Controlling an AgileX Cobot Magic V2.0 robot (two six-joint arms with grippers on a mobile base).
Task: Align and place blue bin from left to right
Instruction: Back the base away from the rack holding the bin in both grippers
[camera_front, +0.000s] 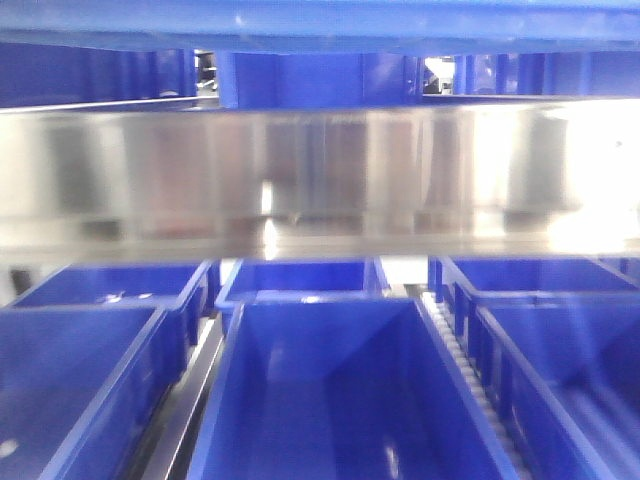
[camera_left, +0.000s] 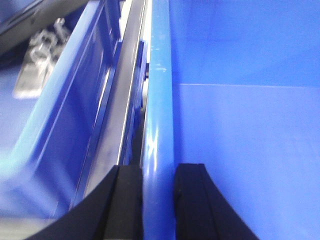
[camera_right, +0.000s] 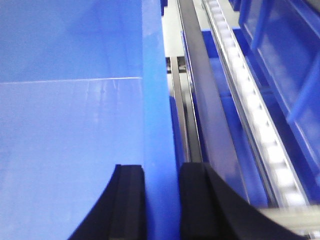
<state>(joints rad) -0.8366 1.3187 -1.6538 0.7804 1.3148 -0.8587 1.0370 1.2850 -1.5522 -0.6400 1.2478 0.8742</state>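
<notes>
A blue bin (camera_front: 330, 400) fills the lower middle of the front view, open and empty, on the lower rack level. Neither gripper shows in that view. In the left wrist view my left gripper (camera_left: 158, 200) straddles the left rim of another bin, the near one across the top of the front view, one black finger (camera_left: 127, 200) outside and the other inside, shut on the wall. In the right wrist view my right gripper (camera_right: 161, 200) is shut the same way on that near bin's right rim (camera_right: 152, 100), with one finger (camera_right: 197, 200) on the outside.
Blue bins stand close on the left (camera_front: 70, 390), right (camera_front: 560, 380) and behind (camera_front: 300, 280). A shiny metal shelf beam (camera_front: 320, 170) crosses just above. A roller track (camera_right: 250, 105) runs along the right side, a metal rail (camera_left: 125, 100) along the left.
</notes>
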